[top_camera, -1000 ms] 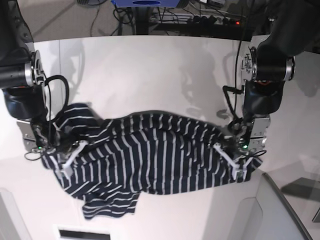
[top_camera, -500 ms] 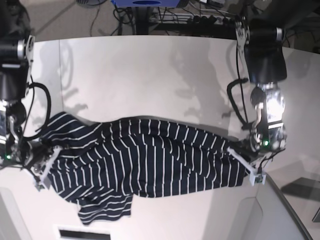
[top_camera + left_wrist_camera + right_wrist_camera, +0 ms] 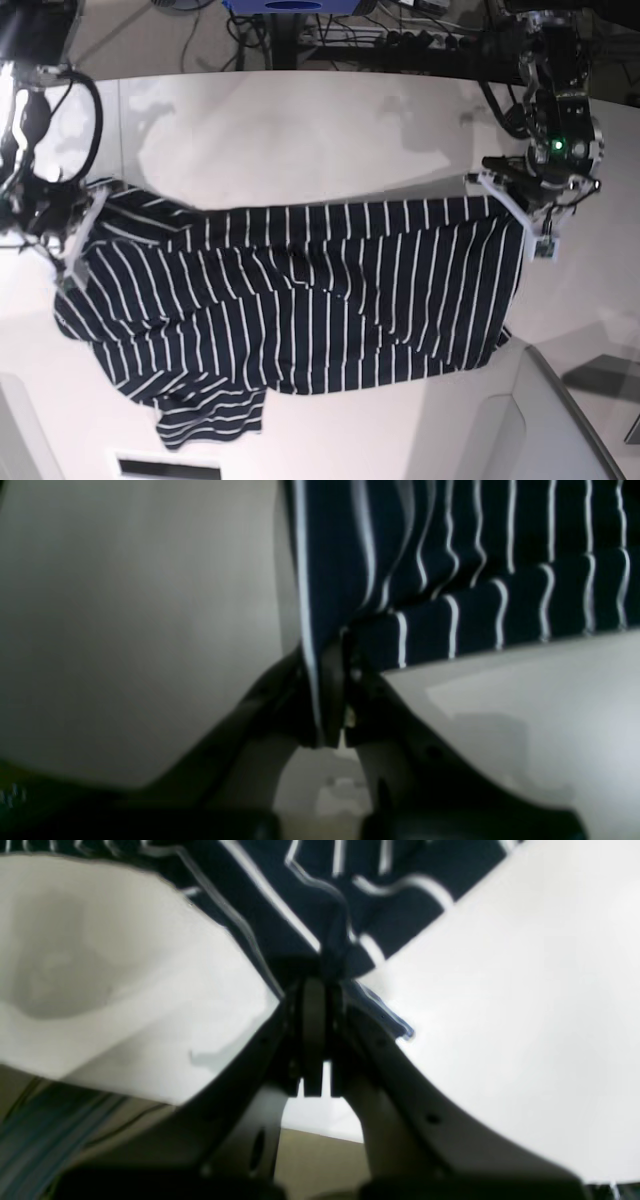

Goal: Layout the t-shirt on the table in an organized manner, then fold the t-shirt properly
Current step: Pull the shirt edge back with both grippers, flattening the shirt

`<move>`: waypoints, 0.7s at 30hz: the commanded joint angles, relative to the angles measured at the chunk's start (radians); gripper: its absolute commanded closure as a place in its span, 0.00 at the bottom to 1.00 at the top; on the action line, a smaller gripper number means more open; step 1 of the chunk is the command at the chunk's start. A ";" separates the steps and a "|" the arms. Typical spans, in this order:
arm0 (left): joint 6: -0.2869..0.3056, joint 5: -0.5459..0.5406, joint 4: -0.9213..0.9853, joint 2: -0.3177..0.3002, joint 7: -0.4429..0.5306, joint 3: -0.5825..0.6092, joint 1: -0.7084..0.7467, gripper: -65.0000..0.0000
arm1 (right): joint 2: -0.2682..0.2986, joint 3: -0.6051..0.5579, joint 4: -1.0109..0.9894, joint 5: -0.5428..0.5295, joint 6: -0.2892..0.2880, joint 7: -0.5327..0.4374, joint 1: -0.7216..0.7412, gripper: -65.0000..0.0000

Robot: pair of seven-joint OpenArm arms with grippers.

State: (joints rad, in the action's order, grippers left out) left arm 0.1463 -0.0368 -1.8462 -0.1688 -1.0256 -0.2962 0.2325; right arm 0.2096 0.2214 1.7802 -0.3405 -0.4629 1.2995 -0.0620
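Cables and dark equipment crowd the floor beyond the far curved edge of the large smooth white table (image 3: pixel 300 130). Across its middle stretches the dark navy short-sleeved t-shirt with thin white stripes (image 3: pixel 310 300), pulled taut along its upper edge between the two arms while its lower part lies rumpled on the tabletop, one sleeve bunched near the front edge. The left gripper (image 3: pixel 520 205), on the right of the base view, has its jaws pressed together on the shirt's upper corner; the left wrist view shows striped cloth (image 3: pixel 450 580) pinched between the dark fingers (image 3: pixel 332 680). The right gripper (image 3: pixel 75 245), on the other side, is likewise clamped tight on fabric, the right wrist view showing a fold (image 3: pixel 320 905) caught at its fingers (image 3: pixel 312 1005), though blur makes it hard to say which part of the shirt that is.
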 commanded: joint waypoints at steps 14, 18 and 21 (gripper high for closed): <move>-0.003 0.005 0.041 -0.065 0.101 -0.126 0.144 1.00 | -0.009 0.002 0.088 0.004 -0.003 0.009 -0.197 0.99; -0.003 0.005 0.056 -0.064 0.103 -0.126 0.144 1.00 | -0.009 0.005 0.096 0.004 -0.001 0.052 -0.200 0.99; -0.003 0.005 0.058 -0.064 0.104 -0.126 0.147 1.00 | -0.009 0.005 0.096 0.004 -0.001 0.056 -0.216 0.99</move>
State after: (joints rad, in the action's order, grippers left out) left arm 0.1497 -0.0372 -1.7752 -0.2195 -0.9344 -0.4156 0.3801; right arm 0.1925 0.2207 1.8576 -0.3367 -0.4633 1.3552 -0.2817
